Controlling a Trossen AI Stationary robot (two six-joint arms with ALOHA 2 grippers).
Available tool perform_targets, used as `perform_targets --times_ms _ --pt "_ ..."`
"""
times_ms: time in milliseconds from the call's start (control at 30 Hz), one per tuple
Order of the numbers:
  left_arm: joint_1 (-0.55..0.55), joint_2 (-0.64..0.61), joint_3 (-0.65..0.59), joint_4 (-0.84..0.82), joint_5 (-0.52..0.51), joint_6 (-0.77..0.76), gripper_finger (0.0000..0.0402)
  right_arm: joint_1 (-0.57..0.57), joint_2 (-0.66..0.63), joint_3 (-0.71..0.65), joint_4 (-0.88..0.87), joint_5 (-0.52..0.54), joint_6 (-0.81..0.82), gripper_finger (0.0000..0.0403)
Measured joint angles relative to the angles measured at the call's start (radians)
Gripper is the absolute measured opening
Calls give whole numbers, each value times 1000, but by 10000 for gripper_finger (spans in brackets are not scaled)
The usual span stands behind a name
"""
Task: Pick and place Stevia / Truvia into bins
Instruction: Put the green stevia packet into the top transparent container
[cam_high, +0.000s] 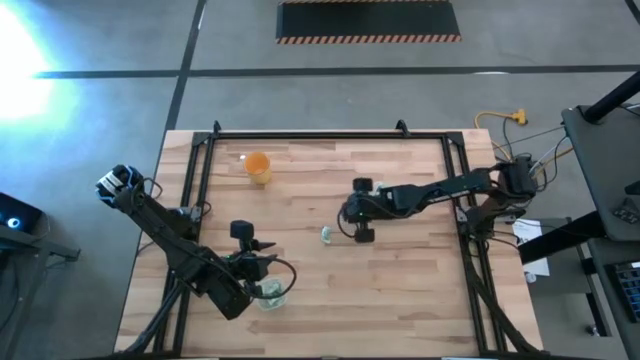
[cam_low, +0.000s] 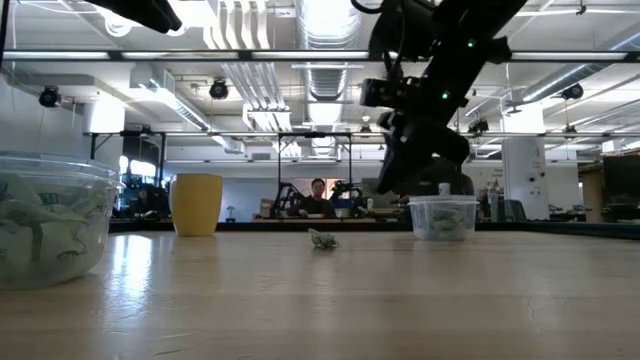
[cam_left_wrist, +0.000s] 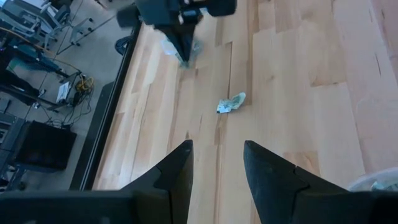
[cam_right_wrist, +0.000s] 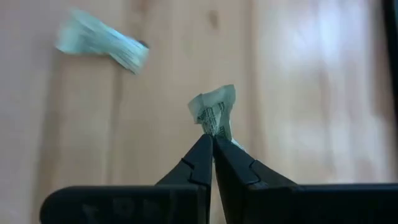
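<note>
A pale wooden table (cam_high: 400, 290) with a black frame is standing on a grey workshop floor, and in the low view a big hall with ceiling lights and a seated person (cam_low: 318, 198) is showing far behind it. An orange cup (cam_high: 258, 167) is sitting near the far left part of the table.

The right gripper (cam_high: 348, 213) is reaching in toward the middle of the table and hanging above it. Its fingers are pinching tight on a crumpled green and white sachet (cam_right_wrist: 216, 109), which is sticking out past the closed tips. A second sachet (cam_high: 326, 235) is lying loose on the bare wood just beside that gripper, apart from both clear cups.

The left gripper (cam_high: 262, 269) is hovering at the near left part of the table, right next to one clear cup (cam_high: 271, 294) that is holding a heap of sachets. Its fingers (cam_left_wrist: 180, 167) are standing narrowly apart with nothing between them, pointing across the table toward the loose sachet and the other arm.

The other clear cup (cam_low: 443, 217) is sitting below the right gripper in the low view, with sachets inside it
</note>
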Motion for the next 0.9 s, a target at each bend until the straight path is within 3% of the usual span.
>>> perform_targets --times_ms 233,900 --pt "0 0 0 2 0 0 125 -1 -86 -44 -128 112 130 8" --pt "0 0 0 7 0 1 125 -59 -253 -216 -125 169 320 9"
